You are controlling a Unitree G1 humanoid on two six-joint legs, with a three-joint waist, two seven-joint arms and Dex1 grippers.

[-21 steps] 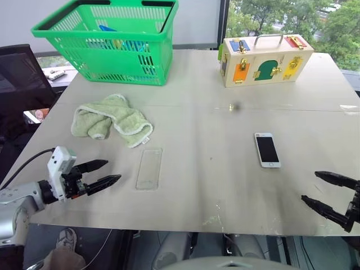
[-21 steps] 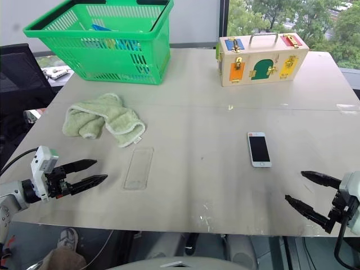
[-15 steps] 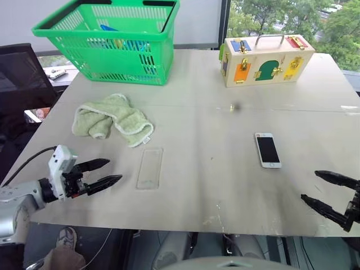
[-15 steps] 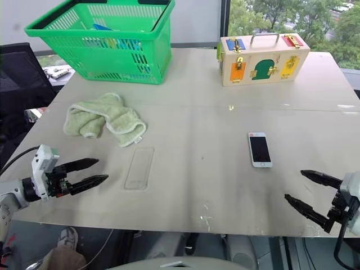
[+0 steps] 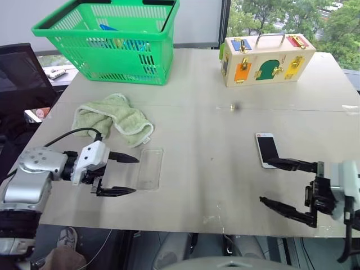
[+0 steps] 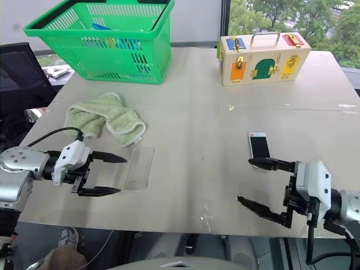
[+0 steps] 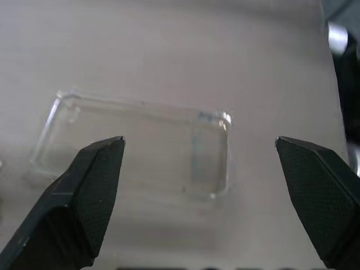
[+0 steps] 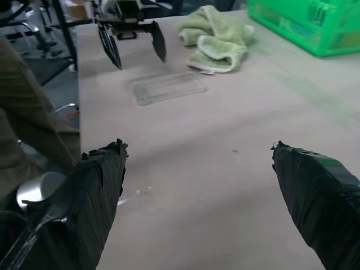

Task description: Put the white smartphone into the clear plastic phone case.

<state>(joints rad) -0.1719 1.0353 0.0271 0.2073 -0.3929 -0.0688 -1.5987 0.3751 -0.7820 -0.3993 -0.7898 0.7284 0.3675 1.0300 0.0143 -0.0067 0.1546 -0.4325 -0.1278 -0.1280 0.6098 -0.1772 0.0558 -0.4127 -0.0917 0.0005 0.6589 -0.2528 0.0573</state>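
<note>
Smartphone (image 5: 267, 149) lies on the counter (image 5: 202, 118), well apart from the empty case (image 5: 149, 168); both tools, left (image 5: 126, 175) and right (image 5: 281, 183), are spread, holding nothing.

Bare table (image 5: 202, 169) lay between the case (image 5: 150, 167) and the phone (image 5: 267, 149); only the towel (image 5: 112, 118) crowded the case's far end.

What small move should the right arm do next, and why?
Probably the right gripper should turn down toward the white smartphone and lower over it. Its jaws stand wide open and hold nothing; the phone lies flat on the table, apart from the clear plastic phone case, and one finger's tip overlaps its near end. The left gripper, open too, already faces the case.
</note>
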